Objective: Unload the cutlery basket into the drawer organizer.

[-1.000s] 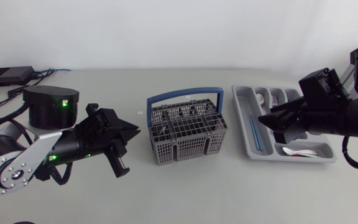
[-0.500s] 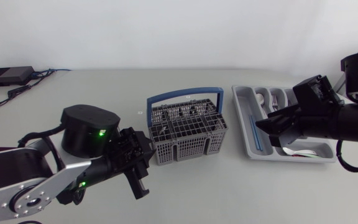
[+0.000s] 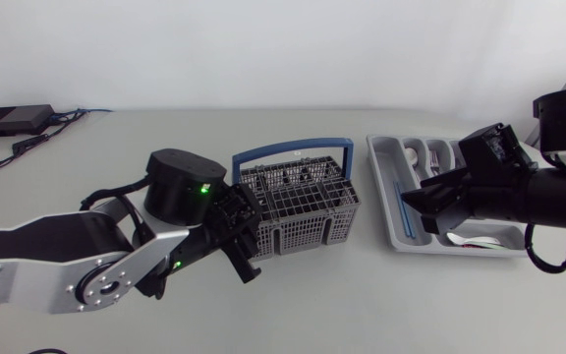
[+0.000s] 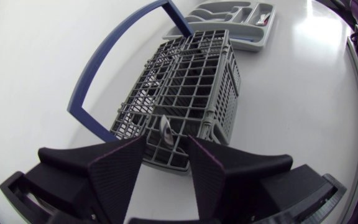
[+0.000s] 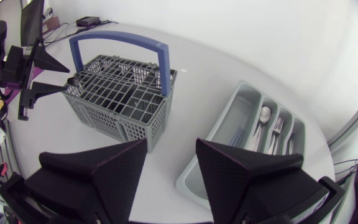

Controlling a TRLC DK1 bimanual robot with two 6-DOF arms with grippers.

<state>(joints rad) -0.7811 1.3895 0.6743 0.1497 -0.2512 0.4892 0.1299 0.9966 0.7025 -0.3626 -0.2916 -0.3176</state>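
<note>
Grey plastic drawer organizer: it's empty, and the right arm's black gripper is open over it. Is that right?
Not quite. The grey plastic drawer organizer is not empty: the right wrist view shows a metal spoon and metal forks lying in its compartments. The rest holds: the right arm's black gripper is open over it.

Left gripper (image 4: 166,146) (2 fingers apart) faces the cutlery basket (image 4: 191,81), organizer (image 4: 248,43) beyond
</note>
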